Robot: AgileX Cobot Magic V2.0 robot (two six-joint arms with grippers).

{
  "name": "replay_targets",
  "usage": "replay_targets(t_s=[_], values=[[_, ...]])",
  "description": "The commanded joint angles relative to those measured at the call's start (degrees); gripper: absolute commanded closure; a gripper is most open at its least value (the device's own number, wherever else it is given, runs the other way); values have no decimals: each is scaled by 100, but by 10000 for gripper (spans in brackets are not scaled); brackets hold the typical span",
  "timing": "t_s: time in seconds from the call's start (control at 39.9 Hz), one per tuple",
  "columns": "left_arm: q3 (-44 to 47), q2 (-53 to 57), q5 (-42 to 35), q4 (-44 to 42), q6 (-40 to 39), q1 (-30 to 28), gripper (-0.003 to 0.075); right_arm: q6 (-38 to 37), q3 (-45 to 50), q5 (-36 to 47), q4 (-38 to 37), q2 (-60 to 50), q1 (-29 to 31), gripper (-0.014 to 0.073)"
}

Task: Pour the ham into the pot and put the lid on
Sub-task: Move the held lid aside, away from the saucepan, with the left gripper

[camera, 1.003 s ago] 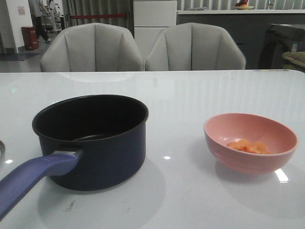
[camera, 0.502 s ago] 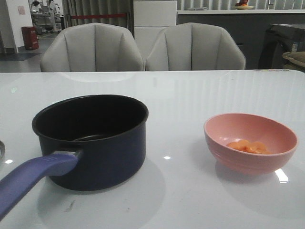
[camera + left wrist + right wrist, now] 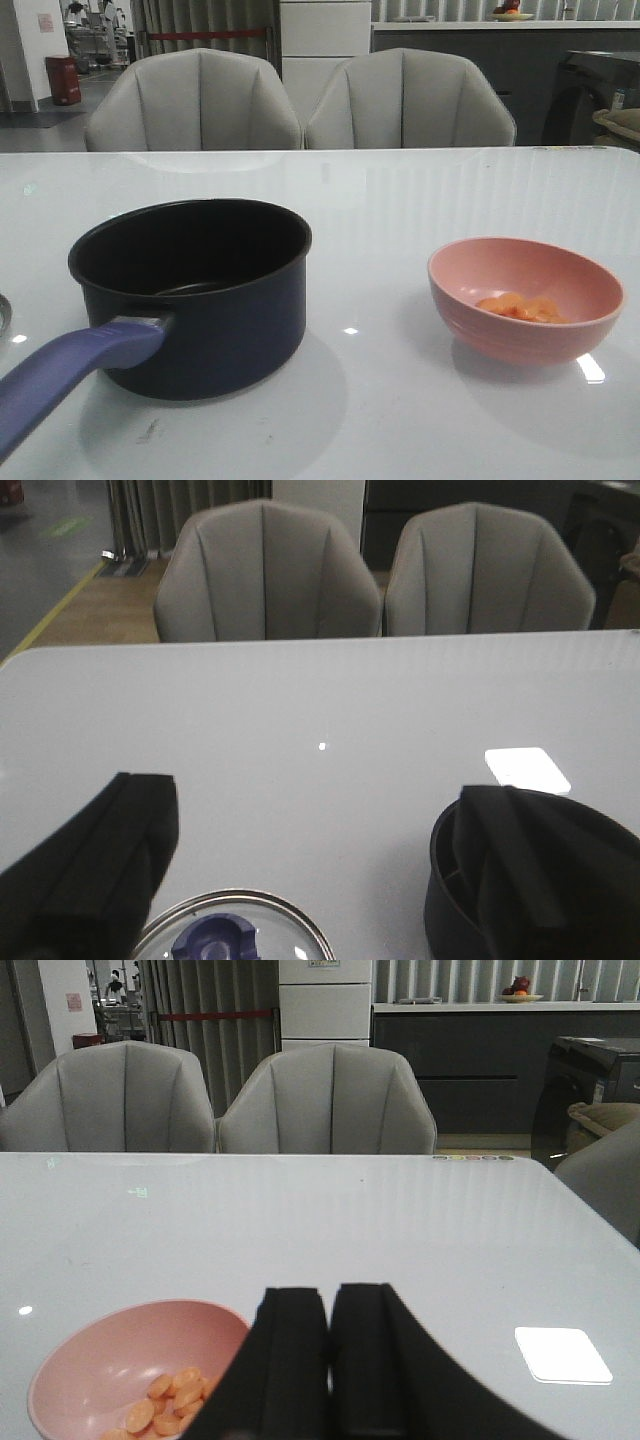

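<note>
The pot (image 3: 190, 290), dark navy with a black inside, stands at the table's left with its blue-purple handle (image 3: 70, 375) pointing toward the near left corner. The ham (image 3: 520, 307), thin orange slices, lies in a pink bowl (image 3: 525, 297) at the right. Neither gripper shows in the front view. In the left wrist view my left gripper (image 3: 320, 790) is wide open above the table; the glass lid (image 3: 280, 930) with its blue knob (image 3: 215, 942) lies between the fingers, and the pot (image 3: 445, 900) is partly behind one finger. My right gripper (image 3: 328, 1295) is shut and empty beside the bowl (image 3: 90, 1360) of ham (image 3: 165, 1405).
Two grey chairs (image 3: 195, 100) (image 3: 410, 100) stand behind the table's far edge. The white table (image 3: 400, 210) has a glossy top with light reflections. A dark counter and furniture lie further back at the right.
Pot, bowl and ham have not moved. A person in the far left background has walked out of sight.
</note>
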State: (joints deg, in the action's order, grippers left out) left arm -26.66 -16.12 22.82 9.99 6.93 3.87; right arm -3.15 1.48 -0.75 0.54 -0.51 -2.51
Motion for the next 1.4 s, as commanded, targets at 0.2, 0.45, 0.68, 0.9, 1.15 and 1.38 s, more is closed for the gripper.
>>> replay_targets(t_s=[0.2,0.45,0.68,0.9,1.15,1.38], values=[[695,1378,-967,-176,-8,520,115,15,59,428,-54,-111,27,435],[946,1455,-1353,-176,-8,554,115,15,59,428,-54,-111,27,435],[946,1455,-1403,-176,-8,554,115,15,53,1140,-54,-111,27,435],[946,1455,-1403,-176,-8,554,115,-87,-819,-146,86,222,27,435],[946,1455,-1391,-176,-8,554,115,-91,-2417,-2401,126,1753,27,435],[946,1455,-1403,-176,-8,554,115,-91,-2509,-1991,157,2282,27,433]])
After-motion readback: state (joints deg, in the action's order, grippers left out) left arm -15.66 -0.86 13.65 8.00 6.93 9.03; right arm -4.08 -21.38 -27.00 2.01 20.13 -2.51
